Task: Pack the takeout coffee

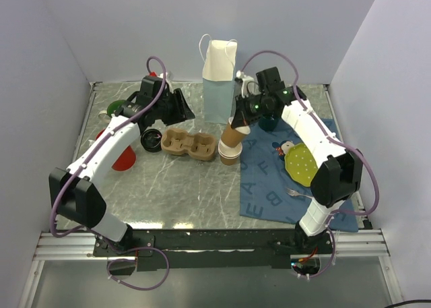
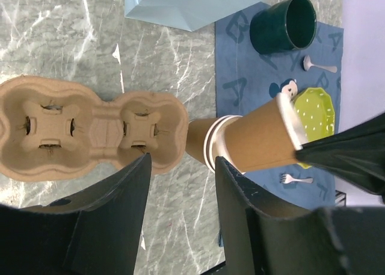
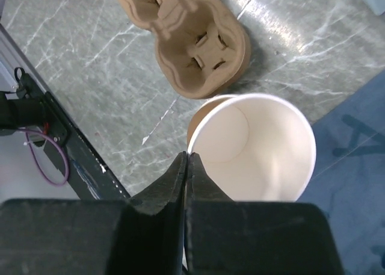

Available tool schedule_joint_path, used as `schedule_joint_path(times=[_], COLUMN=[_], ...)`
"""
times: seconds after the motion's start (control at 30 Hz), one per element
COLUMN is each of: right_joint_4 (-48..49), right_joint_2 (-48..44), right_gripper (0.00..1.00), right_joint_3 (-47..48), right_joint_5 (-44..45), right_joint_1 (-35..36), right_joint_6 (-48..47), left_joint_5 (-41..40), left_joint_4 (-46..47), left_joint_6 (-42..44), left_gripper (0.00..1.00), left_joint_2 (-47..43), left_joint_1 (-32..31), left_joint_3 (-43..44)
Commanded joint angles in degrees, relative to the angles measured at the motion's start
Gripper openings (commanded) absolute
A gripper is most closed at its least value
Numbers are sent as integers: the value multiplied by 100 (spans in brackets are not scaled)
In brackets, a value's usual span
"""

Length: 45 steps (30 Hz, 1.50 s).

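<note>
Two grippers in my view: right gripper (image 3: 187,159) fingers pinched together on rim of kraft paper cup (image 3: 252,148), cup tilted, base nested in cup stack (image 2: 201,144); left gripper (image 2: 181,160) fingers apart, pulp cup carrier (image 2: 90,127) just beyond tips.

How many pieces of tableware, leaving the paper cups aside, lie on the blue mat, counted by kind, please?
dark green mug: 1
yellow-green plate: 1
spoon: 1
fork: 1
Total: 4
</note>
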Motion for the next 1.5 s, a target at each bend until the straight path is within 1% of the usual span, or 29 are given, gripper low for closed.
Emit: schedule_joint_path(times=[0.0, 0.07, 0.1, 0.17, 0.2, 0.23, 0.27, 0.33, 0.37, 0.4, 0.43, 0.47, 0.5, 0.53, 0.6, 0.67, 0.8, 0.9, 0.93, 1.0, 1.07, 1.1, 1.13, 1.17, 1.23, 1.27, 1.3, 1.4, 1.47], right_joint_4=[-492, -704, -679, -652, -643, -617, -486, -275, -91, 15, 86, 165, 261, 280, 367, 508, 806, 1141, 1176, 1281, 1299, 1256, 1186, 1072, 1036, 1009, 913, 606, 500], right_joint_2=[0, -130, -219, -420, -474, -509, -597, -650, -676, -668, -650, -607, -563, -432, -299, -71, 237, 448, 579, 703, 861, 905, 940, 923, 696, 590, 380, -50, -280], right_gripper=[0, 0, 0, 0, 0, 0, 0, 0, 0, 0, 0, 0, 0, 0, 0, 0, 0, 0, 0, 0, 3, 6, 14, 17, 28, 34, 47, 48, 43], right_joint_3=[992, 1221, 1204, 1108, 1081, 950, 853, 495, 379, 282, 125, 71, 27, 26, -9, -97, -307, -430, -431, -466, -466, -440, -396, -378, -448, -483, -518, -571, -702], right_joint_5=[345, 590, 704, 1134, 1450, 1801, 2379, 2682, 2996, 3200, 3358, 3447, 3900, 3966, 4211, 4292, 4485, 4423, 4615, 4687, 4722, 4748, 4766, 4871, 4810, 4767, 4723, 4661, 4652], right_joint_1=[74, 152, 214, 573, 766, 1282, 1504, 1944, 2346, 2533, 2717, 3128, 3298, 3473, 3913, 4107, 4546, 4687, 4723, 4784, 4864, 4873, 4899, 4916, 4925, 4934, 4934, 4890, 4733], right_joint_6=[-149, -184, -167, -123, -114, -96, -87, 61, 106, 263, 290, 317, 421, 483, 493, 545, 703, 791, 818, 827, 818, 861, 923, 976, 1081, 1169, 1196, 1318, 1581], left_joint_5=[-182, -331, -601, -980, -1304, -1473, -1596, -2113, -2290, -2457, -2929, -3203, -3458, -3983, -4355, -4663, -4884, -4762, -4727, -4665, -4673, -4691, -4717, -4735, -4674, -4630, -4577, -4445, -4357], left_joint_4=[135, 110, 31, -277, -373, -444, -531, -637, -742, -778, -839, -927, -1128, -1217, -1489, -1604, -1570, -1517, -1482, -1508, -1525, -1508, -1508, -1525, -1464, -1412, -1368, -1245, -1139], left_joint_6=[-404, -510, -519, -572, -598, -624, -625, -633, -546, -467, -379, -265, -203, -142, -167, -264, -247, -229, -247, -299, -352, -335, -300, -282, -229, -212, -203, -168, -106], left_gripper=[53, 54, 56, 58, 60, 62, 64, 67, 68, 70, 70, 72, 75, 78, 84, 86, 89, 89, 89, 88, 88, 88, 88, 88, 88, 88, 88, 88, 88], left_joint_2=[-538, -749, -802, -925, -969, -1092, -1162, -1373, -1444, -1514, -1654, -1708, -1760, -1865, -1963, -2077, -2192, -2165, -2174, -2139, -2121, -2095, -2077, -2051, -2025, -2025, -2033, -2059, -2086], left_joint_1=[-24, -24, -24, -24, -24, -24, -24, -24, -24, -24, -24, -24, -24, -24, -24, -86, -156, -165, -165, -165, -182, -217, -244, -270, -314, -314, -306, -314, -314], left_joint_3=[219, 218, 253, 420, 438, 447, 438, 438, 456, 473, 543, 605, 683, 832, 965, 1053, 922, 834, 773, 728, 728, 719, 719, 737, 667, 632, 562, 413, 333])
